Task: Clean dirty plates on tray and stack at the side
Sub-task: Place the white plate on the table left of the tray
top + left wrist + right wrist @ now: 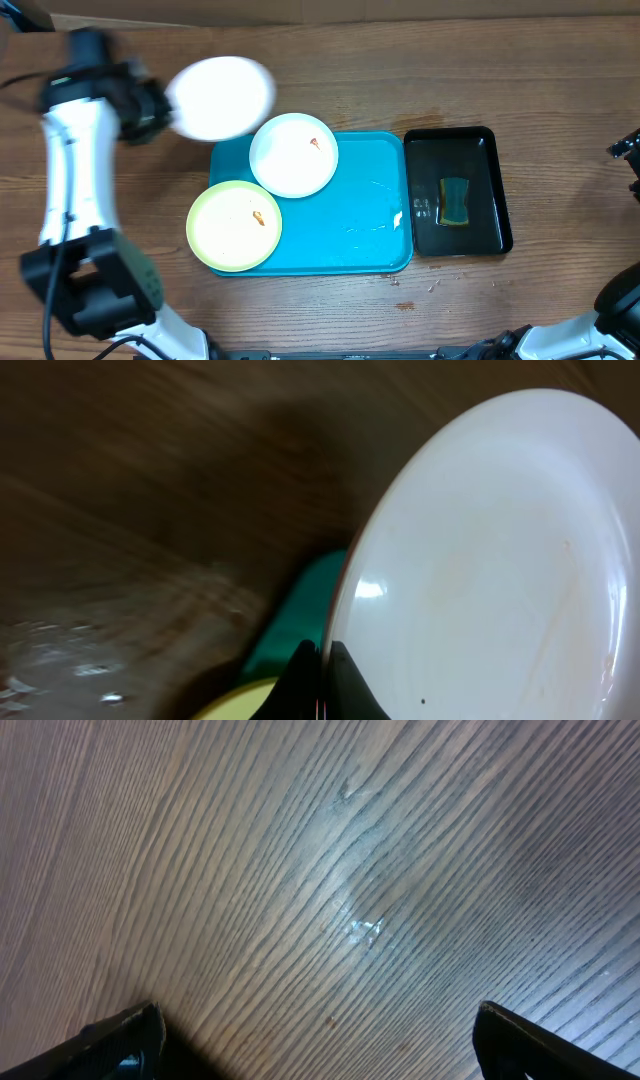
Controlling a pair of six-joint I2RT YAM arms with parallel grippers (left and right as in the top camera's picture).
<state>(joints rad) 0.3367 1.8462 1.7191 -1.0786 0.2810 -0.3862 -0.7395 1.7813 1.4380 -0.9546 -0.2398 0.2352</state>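
- The left pincer (322, 672) is clamped narrow on the rim of a white plate (220, 97). It holds the plate tilted above the bare surface (400, 70), just past the far-left corner of the tray (350, 240).
- The right pincer (320, 1040) stands wide and holds nothing, over bare wood well right of the black tray (495, 235).
- A second white plate (293, 155) and the green plate (234, 226) lie on the tray, each with an orange smear. The green one overhangs the left rim.
- Risk: the grip is an edge pinch only, and the held plate shows blurred overhead. A quick swing or stop could let it slide out and drop.
- Risk: set down too near the tray, it could knock the second white plate or land on the rim and rock.
- Risk: a faint streak shows on its face in the wrist view. If that is residue, it gets stacked unclean.
- Risk: a nudge could tip the overhanging green plate off the tray.
- The sponge (456, 200) sits in the black tray, near neither pincer.
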